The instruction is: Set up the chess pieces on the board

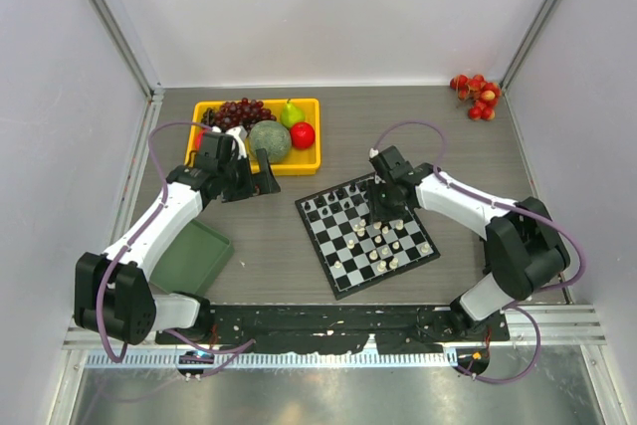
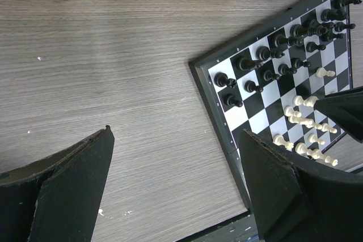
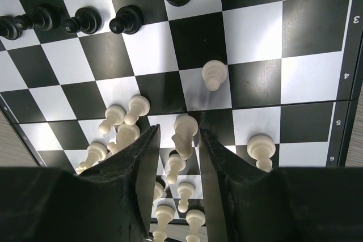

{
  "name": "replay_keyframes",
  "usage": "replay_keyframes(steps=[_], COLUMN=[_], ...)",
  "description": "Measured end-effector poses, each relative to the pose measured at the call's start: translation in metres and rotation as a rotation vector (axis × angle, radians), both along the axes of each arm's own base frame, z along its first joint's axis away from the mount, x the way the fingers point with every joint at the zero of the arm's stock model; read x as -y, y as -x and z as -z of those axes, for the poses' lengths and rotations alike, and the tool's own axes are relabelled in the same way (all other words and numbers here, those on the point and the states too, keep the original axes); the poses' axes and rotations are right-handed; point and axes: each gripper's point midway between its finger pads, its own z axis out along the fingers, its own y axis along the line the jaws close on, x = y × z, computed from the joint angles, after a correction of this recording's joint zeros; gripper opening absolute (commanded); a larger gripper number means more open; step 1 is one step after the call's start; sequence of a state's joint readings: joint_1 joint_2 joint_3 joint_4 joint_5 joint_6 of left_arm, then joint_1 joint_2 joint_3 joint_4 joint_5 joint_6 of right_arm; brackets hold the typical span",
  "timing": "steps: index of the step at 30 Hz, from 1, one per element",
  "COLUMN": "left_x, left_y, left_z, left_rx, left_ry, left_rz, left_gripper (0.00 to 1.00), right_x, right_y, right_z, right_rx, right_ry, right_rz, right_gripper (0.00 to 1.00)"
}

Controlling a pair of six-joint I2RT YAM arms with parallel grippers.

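Right gripper point(image 3: 177, 140) open around a cream-white piece point(image 3: 184, 134) on the chessboard point(image 1: 423, 256).
Chessboard sits mid-worktop point(image 1: 269, 236) near the yellow tray point(image 1: 304, 161), black pieces point(image 2: 283, 55) lined up along its far side, cream-white ones scattered nearer. Left gripper point(image 2: 176, 179) hangs released beside the chessboard.

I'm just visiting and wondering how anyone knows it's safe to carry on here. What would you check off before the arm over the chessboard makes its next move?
1. White piece sits between the right gripper fingers: ok.
2. Firm grip on that piece: not ok; narrow gaps show beside it.
3. Neighbouring white pieces clear of the fingers: not ok, they crowd the left finger.
4. Black pieces already in rows on the board: ok.
5. Left gripper open, empty, off the board's side: ok.
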State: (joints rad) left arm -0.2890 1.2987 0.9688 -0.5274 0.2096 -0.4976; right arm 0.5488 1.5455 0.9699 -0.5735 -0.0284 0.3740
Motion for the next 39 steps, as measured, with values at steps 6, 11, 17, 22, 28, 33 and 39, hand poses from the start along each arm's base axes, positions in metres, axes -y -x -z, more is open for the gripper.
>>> replay_keyframes(steps=[6, 11, 17, 22, 28, 33, 39], left_x=[0.0, 0.0, 0.0, 0.0, -0.002, -0.002, -0.001], left_y=[0.001, 0.001, 0.001, 0.001, 0.001, 0.002, 0.001], left_z=[0.001, 0.001, 0.001, 0.001, 0.002, 0.0, 0.0], left_rx=[-0.003, -0.003, -0.003, -0.003, -0.001, 0.004, 0.009], left_ry=[-0.001, -0.001, -0.001, -0.001, -0.007, -0.005, -0.003], left_rz=[0.0, 0.0, 0.0, 0.0, -0.005, -0.005, -0.005], left_gripper=[0.99, 0.99, 0.99, 0.99, 0.99, 0.99, 0.99], right_x=[0.001, 0.003, 0.001, 0.001, 0.011, 0.033, 0.06], right_y=[0.003, 0.006, 0.001, -0.006, -0.01, 0.014, 0.058], right_z=[0.003, 0.004, -0.001, -0.016, -0.064, -0.081, -0.033], right_rx=[-0.015, -0.021, -0.007, 0.041, 0.184, 0.26, 0.123], right_ry=[0.017, 0.03, 0.027, 0.022, -0.013, -0.047, 0.019], right_rz=[-0.025, -0.037, -0.038, -0.025, 0.032, 0.096, 0.145], right_gripper=[0.31, 0.21, 0.17, 0.17, 0.16, 0.17, 0.17])
